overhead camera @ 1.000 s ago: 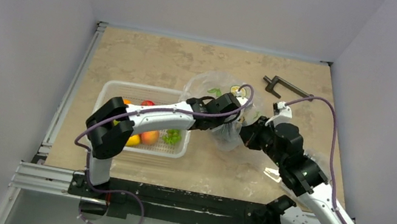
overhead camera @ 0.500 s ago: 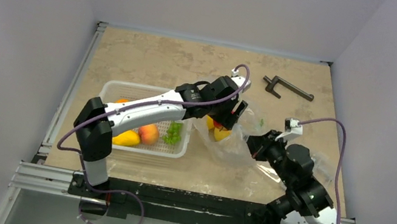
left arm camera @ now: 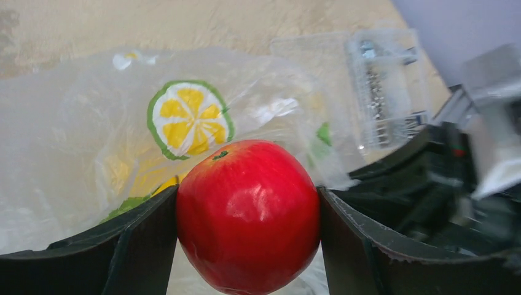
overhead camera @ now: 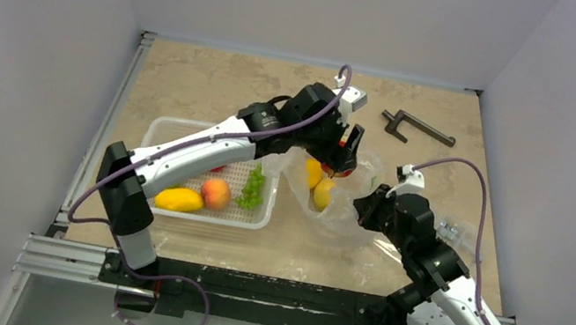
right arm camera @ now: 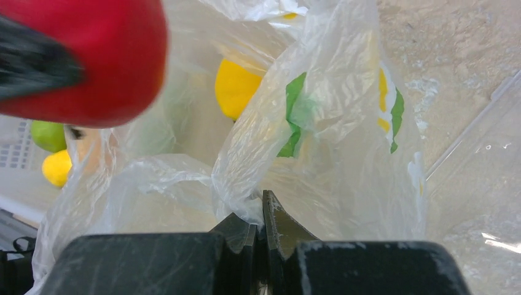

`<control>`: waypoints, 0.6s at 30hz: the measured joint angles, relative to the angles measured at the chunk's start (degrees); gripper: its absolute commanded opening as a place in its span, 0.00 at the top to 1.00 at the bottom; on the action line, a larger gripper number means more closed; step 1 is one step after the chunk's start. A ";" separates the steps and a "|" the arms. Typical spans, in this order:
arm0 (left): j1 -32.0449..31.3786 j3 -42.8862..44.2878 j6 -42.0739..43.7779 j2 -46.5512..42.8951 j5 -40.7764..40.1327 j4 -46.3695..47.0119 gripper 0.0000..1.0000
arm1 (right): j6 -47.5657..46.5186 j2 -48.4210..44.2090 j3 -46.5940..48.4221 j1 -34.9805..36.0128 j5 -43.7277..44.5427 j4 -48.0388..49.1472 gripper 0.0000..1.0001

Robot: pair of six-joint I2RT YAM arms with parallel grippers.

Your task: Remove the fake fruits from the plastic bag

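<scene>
Left of centre in the top view, a white mesh basket (overhead camera: 154,132) is sitting on the tan table (overhead camera: 191,83), holding a long yellow mango (overhead camera: 179,199), a peach-coloured fruit (overhead camera: 215,194) and a green grape bunch (overhead camera: 252,187).

Centre frame, the left gripper (left arm camera: 247,243) is reaching across above the plastic bag (left arm camera: 74,141). Its two dark fingers (left arm camera: 141,246) are clamping the red apple (left arm camera: 247,209) from both sides. The apple is hanging clear of the film, over the bag's mouth.

Just below it, the yellowish pear (right arm camera: 238,86) is lying inside the bag, seen through the crinkled, lemon-printed film.

Right of centre, the right gripper (right arm camera: 263,224) is pinching a gathered fold of the bag's edge, fingers pressed together on the plastic and holding it up off the table.

Further right, a clear box of screws (left arm camera: 384,86) is resting beside the bag.

Upper right, a black metal tool (overhead camera: 416,128) is lying well apart from everything else.
</scene>
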 measured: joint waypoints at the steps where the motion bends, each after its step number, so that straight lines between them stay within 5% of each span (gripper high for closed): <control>1: 0.00 0.98 -0.04 -0.83 0.76 0.02 1.00 | -0.17 -0.02 0.00 0.00 0.39 0.07 1.00; 11: 0.00 2.38 -0.76 -19.37 2.82 -2.01 1.00 | -1.60 5.18 2.51 0.00 4.94 4.48 1.00; 18: 0.02 -10.95 -0.85 -38.62 -6.88 -9.66 1.00 | -4.50 9.33 6.16 0.00 10.64 8.57 1.00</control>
